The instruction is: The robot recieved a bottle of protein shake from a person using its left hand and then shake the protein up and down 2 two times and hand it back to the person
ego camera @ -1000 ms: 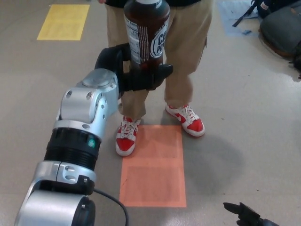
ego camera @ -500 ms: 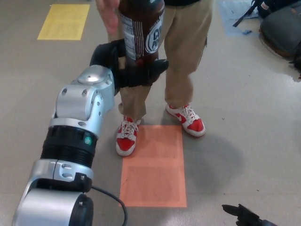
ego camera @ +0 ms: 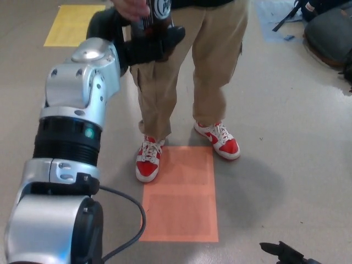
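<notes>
Grey floor (ego camera: 297, 137) bears orange (ego camera: 180, 193) and yellow mats (ego camera: 71, 24).

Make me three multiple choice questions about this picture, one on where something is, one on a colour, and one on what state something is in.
1. Where is the bottle?
A. On the floor
B. At the top edge, in the left hand
C. On the yellow patch

2. What colour is the floor patch in front of the person's shoes?
A. Orange
B. Green
C. Blue

3. What is the left hand doing?
A. Open, holding nothing
B. Shut on nothing
C. Shut on the bottle

Answers: B, the bottle is up high in the black fingers. A, the rectangle by the red shoes is orange. C, the fingers wrap the bottle's lower part, while a person's hand touches it above.
</notes>
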